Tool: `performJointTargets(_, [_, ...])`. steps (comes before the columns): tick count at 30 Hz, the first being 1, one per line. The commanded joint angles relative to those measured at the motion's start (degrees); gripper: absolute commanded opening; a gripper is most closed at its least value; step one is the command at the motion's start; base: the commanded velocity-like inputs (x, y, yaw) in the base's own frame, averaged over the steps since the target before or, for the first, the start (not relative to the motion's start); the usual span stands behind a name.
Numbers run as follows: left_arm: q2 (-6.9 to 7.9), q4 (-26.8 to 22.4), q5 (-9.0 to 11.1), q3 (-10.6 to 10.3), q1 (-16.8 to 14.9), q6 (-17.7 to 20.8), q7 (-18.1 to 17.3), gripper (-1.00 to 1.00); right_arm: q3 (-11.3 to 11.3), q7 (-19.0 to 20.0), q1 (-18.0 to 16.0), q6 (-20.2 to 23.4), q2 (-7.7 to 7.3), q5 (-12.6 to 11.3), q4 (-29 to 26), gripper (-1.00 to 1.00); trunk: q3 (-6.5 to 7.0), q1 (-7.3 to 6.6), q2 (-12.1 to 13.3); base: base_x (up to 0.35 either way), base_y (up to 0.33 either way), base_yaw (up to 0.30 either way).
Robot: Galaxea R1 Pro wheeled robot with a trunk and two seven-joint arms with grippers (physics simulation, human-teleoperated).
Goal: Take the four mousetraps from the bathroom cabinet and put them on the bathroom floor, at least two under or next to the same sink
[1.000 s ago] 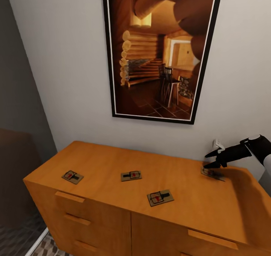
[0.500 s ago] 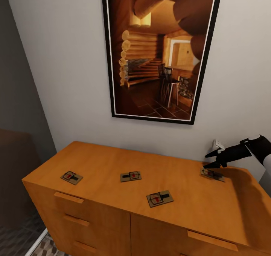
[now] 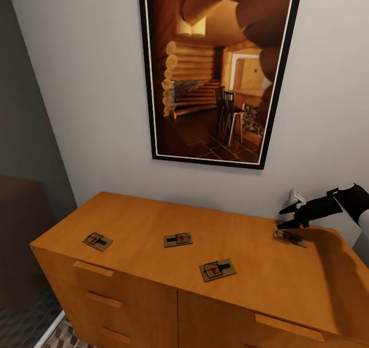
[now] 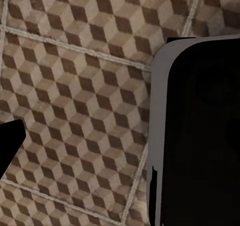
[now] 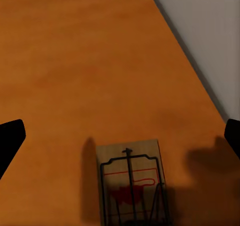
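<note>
1. Now we hover our right gripper [image 3: 292, 220], fingers spread and empty, just above the rightmost mousetrap [image 3: 289, 237] on the cabinet [image 3: 154, 220].
2. Three more mousetraps [image 3: 178, 239] lie untouched.
3. Next, we judge, comes lowering and closing on the board.
4. Our left gripper's grip we cannot tell.

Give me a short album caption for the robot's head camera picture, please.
Right gripper open above the rightmost of four mousetraps on the orange-brown cabinet, beneath a framed picture.

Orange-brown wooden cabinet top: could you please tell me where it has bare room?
On the orange-brown wooden cabinet, the back strip along the wall is bare, as is the near right corner. The four tan mousetraps crowd the middle band; the right gripper hovers over the rightmost.
</note>
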Motion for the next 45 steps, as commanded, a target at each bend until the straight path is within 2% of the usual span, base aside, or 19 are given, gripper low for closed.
performJointTargets(1, [0.00, 0.1, 0.0, -0.1, 0.0, -0.3, 0.1, 1.00, 0.0, 0.2, 0.0, 0.2, -0.01, 0.1, 0.0, 1.00, -0.05, 0.00, 0.0, 0.000, 0.000, 0.000])
performJointTargets(45, [-0.18, 0.2, 0.0, -0.1, 0.0, -0.3, 0.0, 1.00, 0.0, 0.0, 0.0, 0.2, 0.43, 0.1, 0.1, 1.00, -0.05, 0.00, 0.0, -0.017, -0.022, 0.000])
